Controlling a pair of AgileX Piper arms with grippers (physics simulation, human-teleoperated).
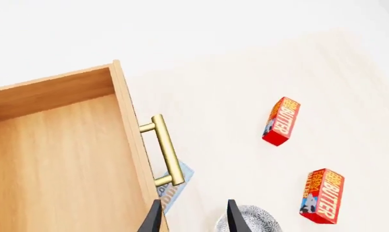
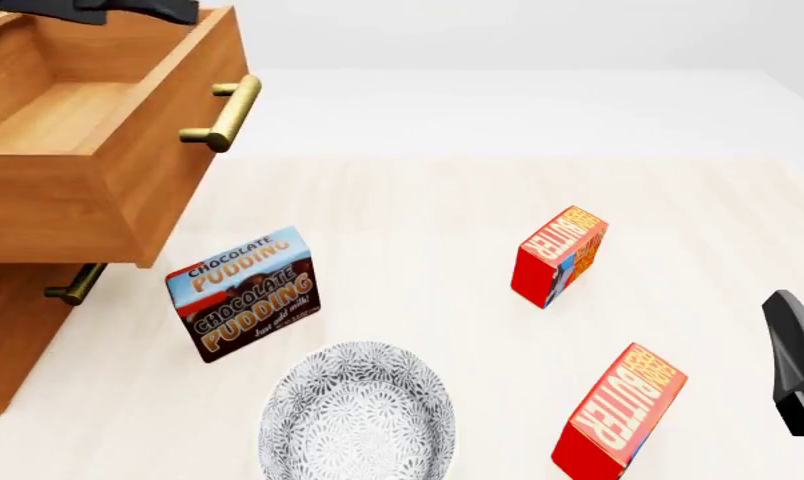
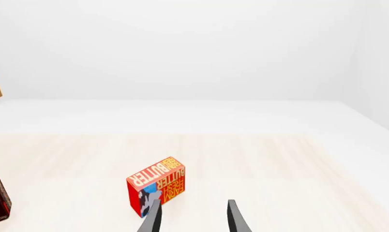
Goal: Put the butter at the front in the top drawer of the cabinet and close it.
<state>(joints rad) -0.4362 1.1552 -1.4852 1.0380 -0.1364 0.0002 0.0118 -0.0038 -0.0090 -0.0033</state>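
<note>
Right wrist view, butter [image 3: 156,191] beside open end effector [image 3: 193,217]

Pale wood tabletop [image 2: 416,200], white backdrop.

A computer-rendered tabletop scene, loosely like a home kitchen, with no real room around it. A pale wood-grain table [image 2: 416,200] sits against plain white, featureless surroundings. On it stands a brown wooden cabinet [image 2: 9,340] with brass bar handles, its top drawer [image 2: 95,130] pulled open. Grocery items suggest a kitchen: two small red butter cartons [image 2: 560,255] [image 2: 618,412], a chocolate pudding box [image 2: 242,293] and a patterned grey-and-white bowl [image 2: 355,420]. Flat lighting, clean edges and blank walls mark it as a simulation
</note>
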